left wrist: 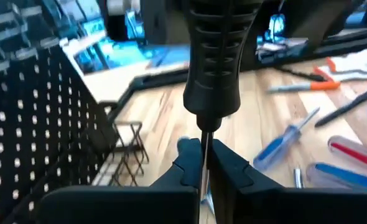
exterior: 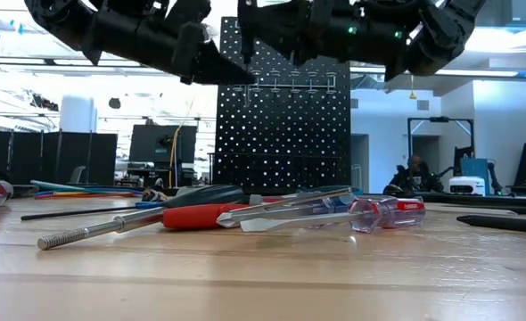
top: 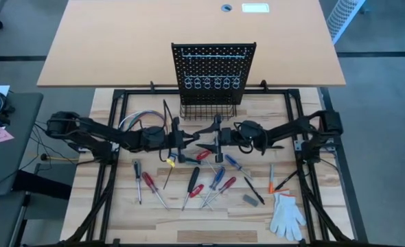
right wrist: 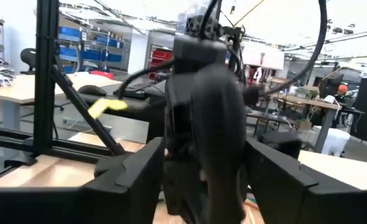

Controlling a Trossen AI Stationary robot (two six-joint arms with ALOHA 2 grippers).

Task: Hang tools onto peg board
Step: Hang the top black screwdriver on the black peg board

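A black-handled screwdriver (top: 201,132) hangs upright above the table's middle, between my two grippers, in front of the peg board (top: 213,68). My left gripper (left wrist: 203,158) is shut on its thin metal shaft. My right gripper (right wrist: 205,168) is open, one finger on either side of the black handle (right wrist: 205,124); whether they touch it I cannot tell. The peg board stands upright at the far side, with a row of silver rings (top: 213,84) and a black wire basket (top: 209,110) at its foot. Several more screwdrivers (top: 189,182) lie flat on the wooden table. My left gripper pinches the screwdriver's metal shaft (left wrist: 203,140) between its two fingers, just short of the black handle (left wrist: 213,68). The fingers come about level from the table's left and cross the shaft. The handle sticks up above the fingertips, between my right gripper's fingers. The tool is lifted clear of the table.
A white glove (top: 286,214) lies at the near right, an orange-handled tool (top: 272,177) beside it. A loop of coloured wires (top: 137,120) lies at the far left. Black frame rails (top: 110,185) border the table on both sides.
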